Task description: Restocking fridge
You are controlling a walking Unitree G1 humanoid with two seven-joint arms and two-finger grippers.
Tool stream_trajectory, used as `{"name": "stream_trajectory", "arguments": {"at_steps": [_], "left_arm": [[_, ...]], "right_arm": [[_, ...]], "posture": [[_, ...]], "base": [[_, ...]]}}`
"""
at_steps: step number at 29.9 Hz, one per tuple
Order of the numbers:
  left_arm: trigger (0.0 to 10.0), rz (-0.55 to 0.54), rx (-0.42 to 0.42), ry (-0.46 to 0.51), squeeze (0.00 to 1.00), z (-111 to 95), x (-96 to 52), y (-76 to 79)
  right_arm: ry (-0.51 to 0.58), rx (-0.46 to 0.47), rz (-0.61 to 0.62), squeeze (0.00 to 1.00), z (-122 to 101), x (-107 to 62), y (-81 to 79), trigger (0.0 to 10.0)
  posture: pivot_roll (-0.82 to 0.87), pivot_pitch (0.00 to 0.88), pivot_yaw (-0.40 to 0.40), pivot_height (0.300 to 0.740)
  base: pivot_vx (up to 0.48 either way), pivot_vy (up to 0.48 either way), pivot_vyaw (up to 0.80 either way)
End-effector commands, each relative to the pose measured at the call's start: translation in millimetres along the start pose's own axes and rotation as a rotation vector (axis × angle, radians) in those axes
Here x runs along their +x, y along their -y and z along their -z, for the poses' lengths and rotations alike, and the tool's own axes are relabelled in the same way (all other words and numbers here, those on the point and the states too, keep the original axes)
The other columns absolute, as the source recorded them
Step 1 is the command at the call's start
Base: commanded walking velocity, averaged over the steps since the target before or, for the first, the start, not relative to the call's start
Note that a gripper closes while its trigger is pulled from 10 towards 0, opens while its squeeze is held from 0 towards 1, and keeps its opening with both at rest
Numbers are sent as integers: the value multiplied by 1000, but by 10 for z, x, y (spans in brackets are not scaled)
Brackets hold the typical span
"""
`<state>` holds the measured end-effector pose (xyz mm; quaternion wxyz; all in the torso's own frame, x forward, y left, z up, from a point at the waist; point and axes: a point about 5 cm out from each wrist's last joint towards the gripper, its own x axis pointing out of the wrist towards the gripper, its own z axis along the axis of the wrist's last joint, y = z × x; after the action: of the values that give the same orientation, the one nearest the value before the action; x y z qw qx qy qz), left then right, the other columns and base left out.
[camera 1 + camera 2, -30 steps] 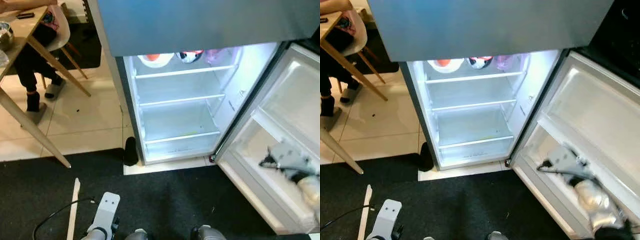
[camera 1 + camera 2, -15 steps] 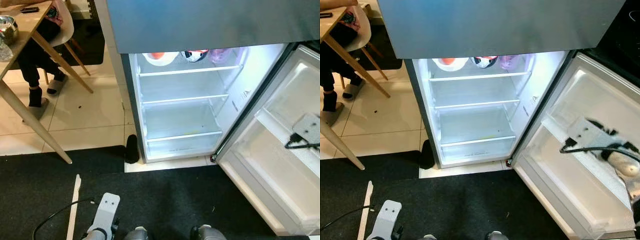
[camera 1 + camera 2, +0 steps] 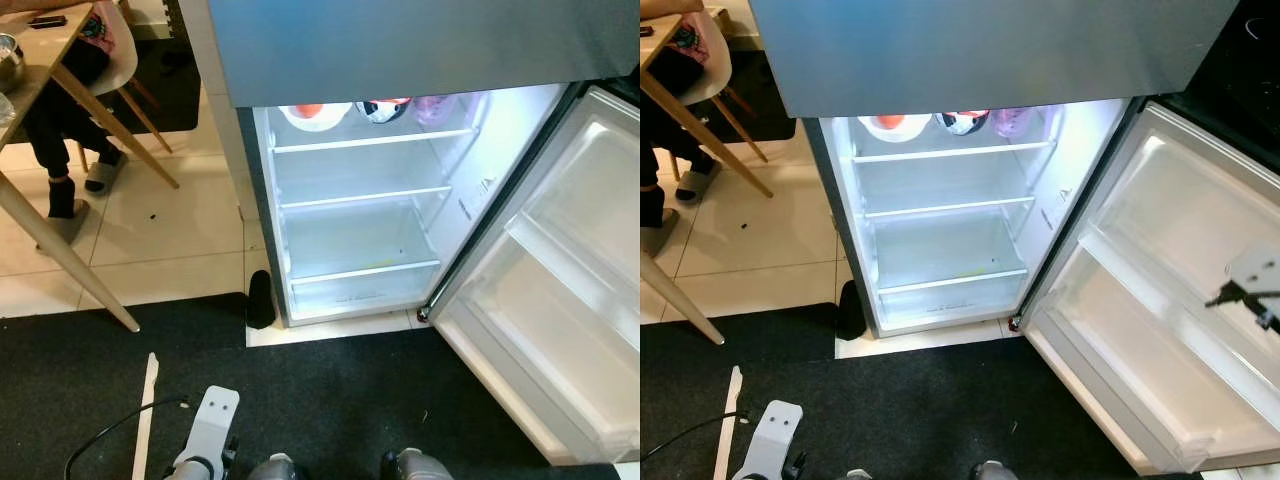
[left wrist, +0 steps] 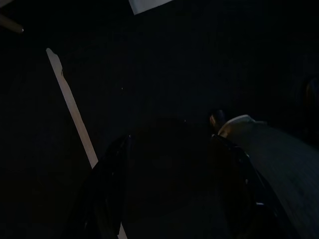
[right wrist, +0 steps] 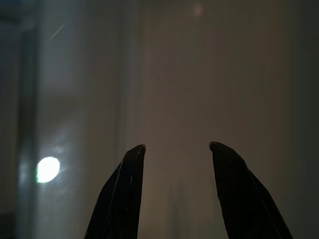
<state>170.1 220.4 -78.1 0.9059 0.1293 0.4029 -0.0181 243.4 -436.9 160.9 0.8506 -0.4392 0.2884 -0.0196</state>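
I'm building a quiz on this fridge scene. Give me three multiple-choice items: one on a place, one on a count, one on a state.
1. Where do the bowls sit in the fridge?
A. top shelf
B. bottom shelf
C. door bin

2. How many bowl-like containers are on that shelf?
A. one
B. three
C. five

3. How is the right claw?
A. shut on a bottle
B. open, holding nothing
C. shut and holding nothing

Key:
1 A, they line up under the freezer front, above the bare shelves.
2 B, an orange-and-white one, a dark patterned one and a pinkish one.
3 B, the right wrist view shows its two fingers apart with nothing between them.
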Motion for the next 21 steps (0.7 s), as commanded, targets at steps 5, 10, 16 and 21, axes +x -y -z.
{"name": "stream_trajectory", "arguments": {"at_steps": [5,10,16,21], "left_arm": [[10000,7,-5,-20,0,69,-22,22],[10000,4,-5,-19,0,62,-20,15],[10000,0,-3,-20,0,63,-21,-8],[10000,0,0,-22,0,65,-21,-16]], "right_arm": [[-106,-73,-115,0,210,-8,-211,10000],[-103,-19,-128,0,221,38,-323,2667],[-8,17,-209,0,73,111,-480,0],[87,1,-292,0,-114,150,-566,3608]], "posture": [[-122,164,-23,740],[-109,161,-21,740],[-110,158,-16,740],[-110,156,-15,740]], "base": [[0,0,0],[0,0,0],[0,0,0],[0,0,0]]}}
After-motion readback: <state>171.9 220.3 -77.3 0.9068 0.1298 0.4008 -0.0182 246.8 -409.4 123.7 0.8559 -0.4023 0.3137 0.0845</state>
